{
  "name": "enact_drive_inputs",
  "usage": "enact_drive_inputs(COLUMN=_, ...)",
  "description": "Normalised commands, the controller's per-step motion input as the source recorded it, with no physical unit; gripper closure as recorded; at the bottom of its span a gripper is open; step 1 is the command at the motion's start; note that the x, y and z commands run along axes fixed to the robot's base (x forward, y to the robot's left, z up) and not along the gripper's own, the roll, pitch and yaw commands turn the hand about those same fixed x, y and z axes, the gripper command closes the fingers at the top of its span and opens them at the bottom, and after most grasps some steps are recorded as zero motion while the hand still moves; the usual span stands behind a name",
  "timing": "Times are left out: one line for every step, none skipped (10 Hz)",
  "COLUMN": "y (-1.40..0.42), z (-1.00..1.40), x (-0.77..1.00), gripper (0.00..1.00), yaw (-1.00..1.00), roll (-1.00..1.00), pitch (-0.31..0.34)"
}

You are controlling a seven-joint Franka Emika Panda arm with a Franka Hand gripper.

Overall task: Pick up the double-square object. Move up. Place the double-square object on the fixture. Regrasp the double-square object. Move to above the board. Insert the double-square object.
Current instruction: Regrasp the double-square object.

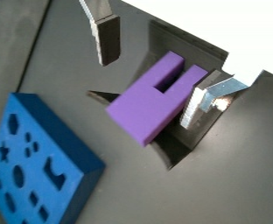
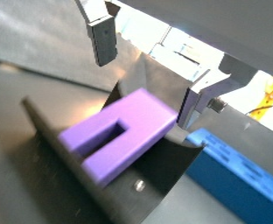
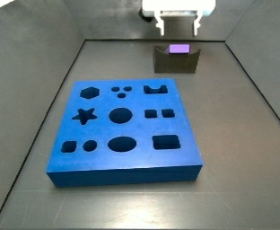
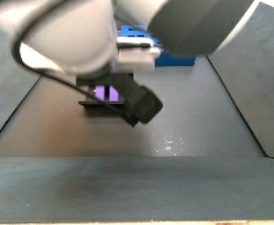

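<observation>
Wrist views: I log the pincer (image 1: 157, 66) with its plates apart, one finger (image 1: 108, 39) and its partner flanking the double-square object (image 1: 157, 98) without touching it. The purple block lies in the dip of the fixture (image 1: 180, 150); the board (image 1: 34, 171) lies nearby on the floor. The block (image 2: 122, 136) rests tilted between the fixture's (image 2: 57, 131) raised sides.

Side views: I see the fixture (image 3: 175, 61) at the board's (image 3: 121, 126) 1 o'clock, holding the block (image 3: 179, 49), the pincer (image 3: 178, 30) directly above. The arm hides most of the fixture (image 4: 102, 105); a purple sliver (image 4: 104, 92) shows.
</observation>
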Motion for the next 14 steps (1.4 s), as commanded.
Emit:
enact_drive_inputs(y=0.01, z=0.55, x=-0.03, gripper=0.00, yaw=0.03, roll=0.02, pitch=0.072)
enact_drive_inputs(y=0.01, z=0.44, x=-0.03, gripper=0.00, yaw=0.02, roll=0.02, pitch=0.082)
enact_drive_inputs(y=0.01, z=0.21, x=-0.03, gripper=0.00, yaw=0.00, roll=0.03, pitch=0.094)
enact_drive_inputs(y=-1.00, z=0.91, x=-0.09, gripper=0.00, yaw=0.02, roll=1.00, pitch=0.080)
enact_drive_inputs(y=-1.00, z=0.88, x=-0.09, gripper=0.00, yaw=0.02, roll=1.00, pitch=0.079)
enact_drive_inputs(y=-1.00, z=0.87, x=-0.11, gripper=0.00, yaw=0.01, roll=1.00, pitch=0.066)
enact_drive_inputs(y=-1.00, z=0.82, x=-0.14, gripper=0.00, yaw=0.01, roll=1.00, pitch=0.058)
enact_drive_inputs(y=-0.91, z=0.68, x=-0.12, gripper=0.00, yaw=0.01, roll=1.00, pitch=0.053)
enact_drive_inputs(y=-0.69, z=0.40, x=-0.08, gripper=0.00, yaw=0.01, roll=1.00, pitch=0.052)
enact_drive_inputs(y=-0.51, z=0.18, x=-0.05, gripper=0.00, yaw=0.01, roll=1.00, pitch=0.051)
enact_drive_inputs(y=-0.39, z=0.07, x=-0.03, gripper=0.00, yaw=0.01, roll=1.00, pitch=0.049)
enact_drive_inputs(y=-0.07, z=0.04, x=-0.02, gripper=0.00, yaw=0.01, roll=1.00, pitch=0.048)
enact_drive_inputs(y=-0.02, z=0.04, x=-0.03, gripper=0.00, yaw=0.01, roll=1.00, pitch=0.047)
enact_drive_inputs(y=-0.04, z=0.02, x=-0.02, gripper=0.00, yaw=0.01, roll=1.00, pitch=0.042)
